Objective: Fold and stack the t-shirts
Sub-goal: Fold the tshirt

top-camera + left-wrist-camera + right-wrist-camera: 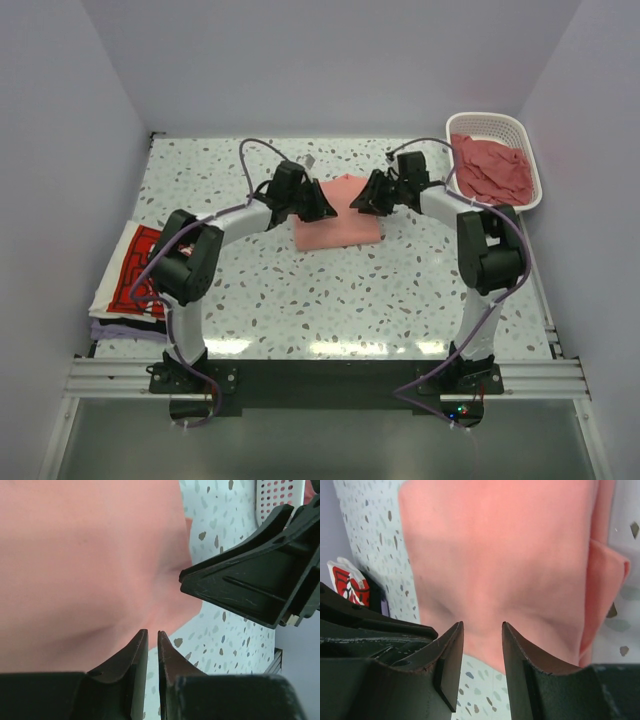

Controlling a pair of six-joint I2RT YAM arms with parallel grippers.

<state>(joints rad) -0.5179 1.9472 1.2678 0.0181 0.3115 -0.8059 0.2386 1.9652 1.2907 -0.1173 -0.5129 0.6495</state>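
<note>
top: folded salmon t-shirt (340,225) mid-counter (400,300), left gripper (325,210) and right gripper (362,204) over it, covering its far corners. Basket (487,121) back right holds red cloth. Printed white tee (133,268) hides most of purple tee (120,328) at left edge
left wrist: fingers (131,655) nearly together at shirt edge, can't tell if pinching
right wrist: fingers (451,645) apart, nothing between

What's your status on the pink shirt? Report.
Left gripper jaws nearly shut at pink shirt edge, grip unclear. Right gripper jaws open over it. Shirt folded flat. Grippers close together.
</note>
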